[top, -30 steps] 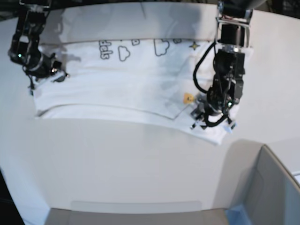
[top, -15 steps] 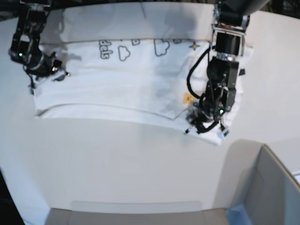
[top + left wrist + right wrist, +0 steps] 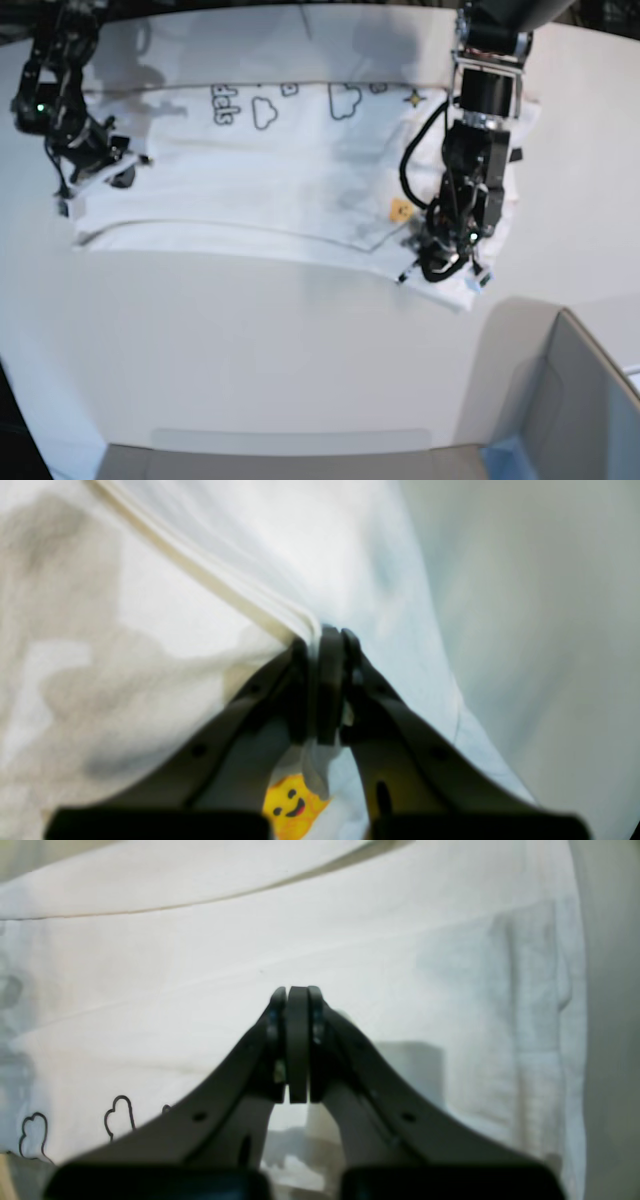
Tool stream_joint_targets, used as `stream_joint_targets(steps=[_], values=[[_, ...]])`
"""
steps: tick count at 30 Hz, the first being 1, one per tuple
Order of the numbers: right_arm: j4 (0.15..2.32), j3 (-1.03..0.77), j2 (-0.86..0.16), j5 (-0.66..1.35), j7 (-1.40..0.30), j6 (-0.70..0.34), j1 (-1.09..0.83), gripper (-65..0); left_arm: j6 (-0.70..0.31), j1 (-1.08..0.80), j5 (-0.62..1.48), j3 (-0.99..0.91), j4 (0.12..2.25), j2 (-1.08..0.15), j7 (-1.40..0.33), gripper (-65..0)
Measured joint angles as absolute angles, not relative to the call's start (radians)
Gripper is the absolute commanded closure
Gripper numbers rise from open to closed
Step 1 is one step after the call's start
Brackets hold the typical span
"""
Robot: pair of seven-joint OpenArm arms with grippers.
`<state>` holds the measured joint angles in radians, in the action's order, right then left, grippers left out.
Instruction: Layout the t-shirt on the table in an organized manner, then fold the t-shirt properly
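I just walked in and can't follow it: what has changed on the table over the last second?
The left gripper came down slightly over the t-shirt and closed on a fold of cloth near its edge. The right gripper stayed shut and empty and rose slightly above the shirt. The shirt otherwise lies spread on the table as before.

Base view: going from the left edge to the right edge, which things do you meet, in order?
Right end effector → cloud prints → yellow star → left end effector → grey box.
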<state>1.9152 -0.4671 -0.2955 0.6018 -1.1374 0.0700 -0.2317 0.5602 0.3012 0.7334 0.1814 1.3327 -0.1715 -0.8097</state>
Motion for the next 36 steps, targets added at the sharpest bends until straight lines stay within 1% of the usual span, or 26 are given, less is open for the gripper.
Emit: stream_joint_targets(steps=[2, 3, 7, 9, 10, 17, 20, 25, 26, 29, 31, 36], values=[[1.917, -0.483, -0.294, 0.604, -1.138, 0.070, -0.213, 0.0, 0.560, 0.299, 0.733, 0.181, 1.333, -0.171, -0.809, -2.8], [1.917, -0.504, -0.294, 0.608, -1.137, 0.068, -0.205, -2.0, 0.560, 0.299, 0.733, 0.181, 1.333, -0.171, -0.809, -2.8], [1.907, -0.609, -0.289, 0.603, -1.137, 0.068, -0.156, -18.8, 0.560, 0.299, 0.733, 0.181, 1.333, -0.171, -0.807, -2.8], [1.877, -0.645, -0.290, 0.603, -1.137, 0.067, -0.125, -24.3, 0.560, 0.299, 0.733, 0.181, 1.333, -0.171, -0.809, -2.8], [1.847, -0.662, -0.289, 0.601, -1.137, 0.067, -0.100, -25.0, 0.560, 0.299, 0.733, 0.181, 1.333, -0.171, -0.810, -2.8], [1.604, -0.702, -0.294, 0.598, -1.133, 0.072, 0.042, -20.9, 0.560, 0.299, 0.734, 0.181, 1.333, -0.171, -0.810, -2.8], [1.535, -0.698, -0.291, 0.594, -1.132, 0.070, 0.089, -20.5, 0.560, 0.299, 0.734, 0.181, 1.333, -0.171, -0.810, -2.8], [1.443, -0.690, -0.288, 0.492, -1.128, 0.072, 0.178, -20.5, 0.560, 0.299, 0.734, 0.181, 1.333, -0.171, -0.811, -2.8], [1.425, -0.672, -0.290, 0.470, -1.103, 0.074, 0.193, -20.5, 0.560, 0.299, 0.734, 0.181, 1.333, -0.171, -0.810, -2.8], [1.379, -0.607, -0.290, 0.467, -1.035, 0.070, 0.205, -20.5, 0.560, 0.299, 0.734, 0.181, 1.333, -0.171, -0.810, -2.8], [1.348, -0.564, -0.288, 0.464, -1.024, 0.070, 0.205, -20.5, 0.560, 0.299, 0.734, 0.181, 1.333, -0.171, -0.811, -2.8], [1.298, -0.558, -0.282, 0.457, -1.004, 0.070, 0.216, -20.5, 0.560, 0.299, 0.734, 0.181, 1.333, -0.171, -0.811, -2.8]])
